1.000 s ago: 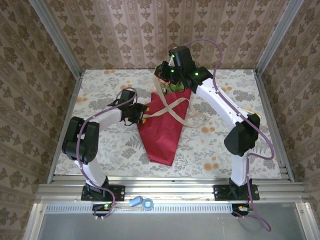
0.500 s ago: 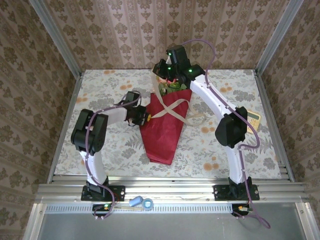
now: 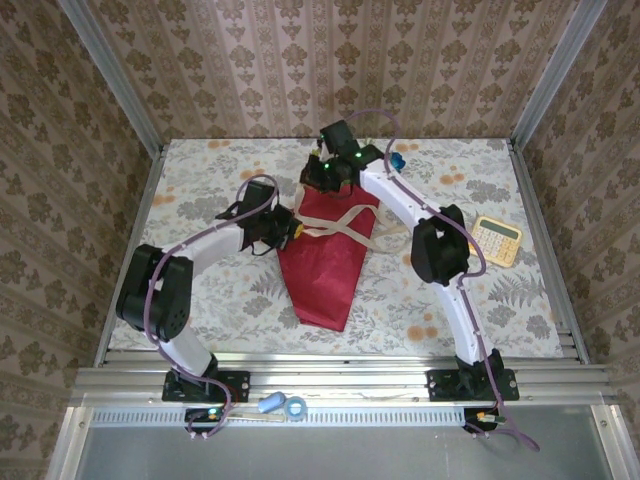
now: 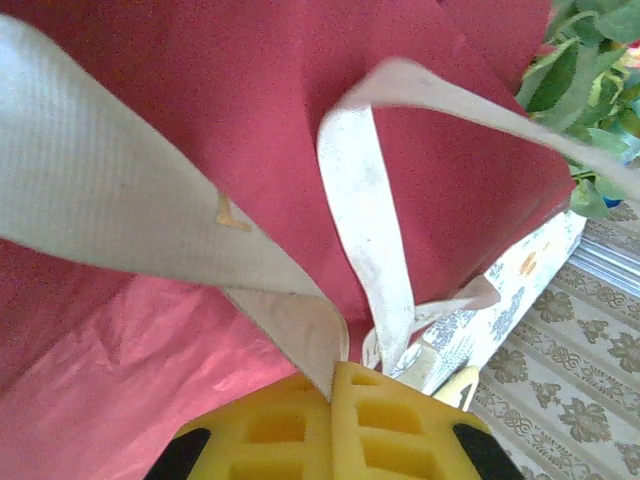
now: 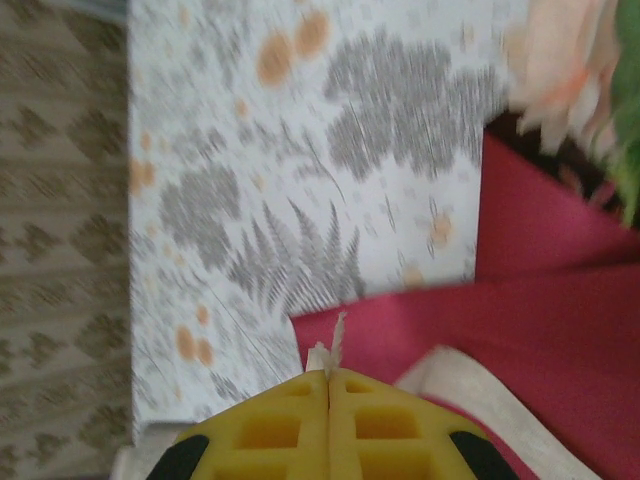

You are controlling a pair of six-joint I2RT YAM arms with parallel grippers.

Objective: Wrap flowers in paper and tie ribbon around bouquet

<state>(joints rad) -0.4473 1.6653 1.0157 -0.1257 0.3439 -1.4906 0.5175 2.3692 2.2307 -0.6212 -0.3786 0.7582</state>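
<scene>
The bouquet point(image 3: 325, 265) lies in the middle of the table. Its pointy end is near the arms and the flowers point(image 4: 585, 70) are at the far end. The ribbon point(image 3: 340, 218) crosses over the red paper point(image 4: 200, 120). The ribbon is soft and floppy, so I think it is best held by its ends and pulled gently. The paper is thin and may crumple, and the light cone may slide.

The left gripper point(image 4: 333, 375) is closed tight on one ribbon end at the cone's left edge. The right gripper point(image 5: 329, 375) is closed too, near the flowers. A thin pale strip, likely ribbon, pokes out of it.

There is bare tablecloth point(image 3: 200, 190) on the left for pulling. A calculator point(image 3: 497, 240) sits well off to the right.
</scene>
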